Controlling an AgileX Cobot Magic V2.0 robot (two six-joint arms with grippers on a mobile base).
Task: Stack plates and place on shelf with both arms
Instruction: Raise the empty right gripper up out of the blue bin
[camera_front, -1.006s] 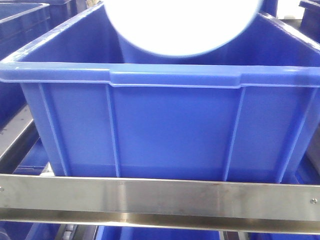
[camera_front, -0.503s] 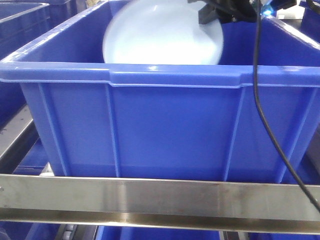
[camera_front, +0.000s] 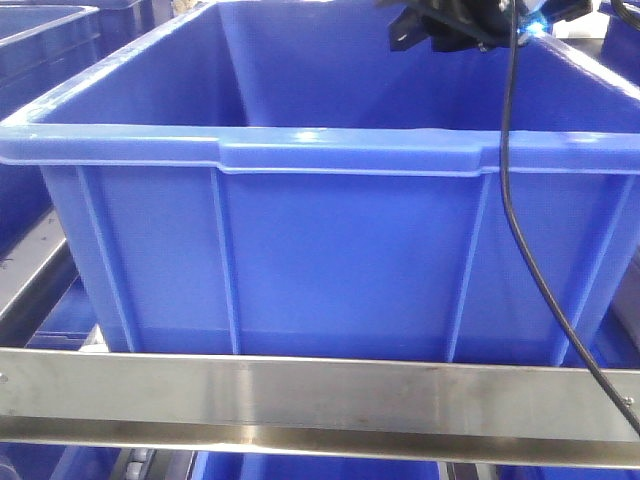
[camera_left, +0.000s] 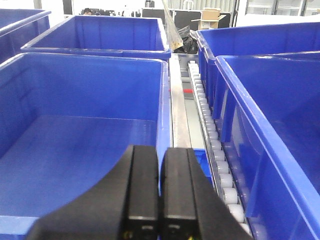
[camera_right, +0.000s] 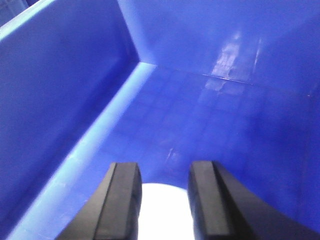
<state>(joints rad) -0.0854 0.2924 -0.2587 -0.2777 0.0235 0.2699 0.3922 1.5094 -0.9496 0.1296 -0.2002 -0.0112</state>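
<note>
A pale plate lies low inside the blue crate, showing between the spread fingers of the right tool at six o'clock in its wrist view. Releasing well likely means lifting straight up, clear of the crate walls. The left tool, pressed together and empty, hovers over a neighbouring crate on the shelf.

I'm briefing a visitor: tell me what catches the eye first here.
A big blue crate fills the front view, sitting behind the shelf's steel front rail. Above its far right corner hangs the right gripper, jaws apart, with a pale plate showing between them. The left gripper is shut and empty over another crate.
</note>
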